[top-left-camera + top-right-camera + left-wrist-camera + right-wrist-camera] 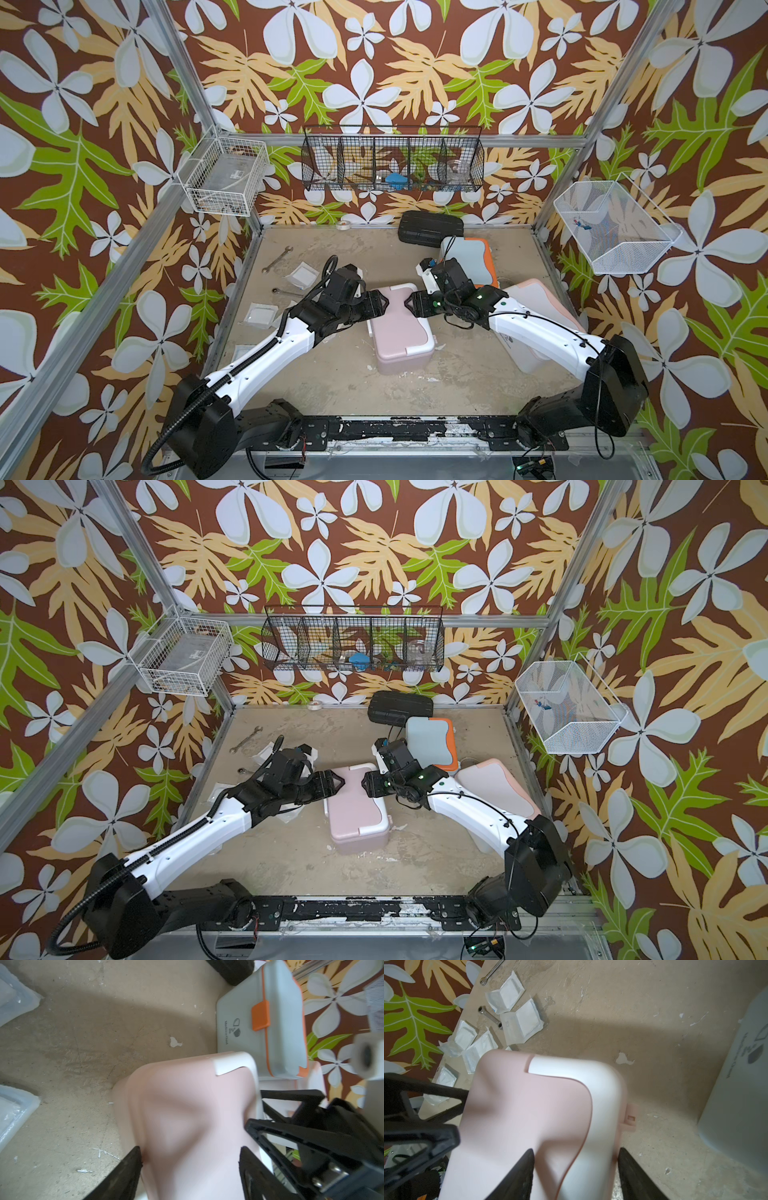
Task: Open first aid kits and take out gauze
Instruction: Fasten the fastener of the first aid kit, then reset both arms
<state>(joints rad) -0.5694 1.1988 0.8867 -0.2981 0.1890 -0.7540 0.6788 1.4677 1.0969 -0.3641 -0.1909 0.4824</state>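
Left gripper (380,303) and right gripper (411,304) face each other over dusty pink kit (400,334), mid worktop (457,368), lid shut; fingers (519,1172) of both parted astride the lid; gripping or released, cannot tell; gauze packets (261,312) lie loose at left edge.

This was a staged robot test cell rather than a lived-in room. Bare aluminium frame posts (187,79) carried brown tropical-flower wallpaper (374,62). A black wire basket (316,166) hung above a scuffed beige counter (340,374). Two white-and-black robot arms (266,353) were bolted to a chipped black rail (395,428).
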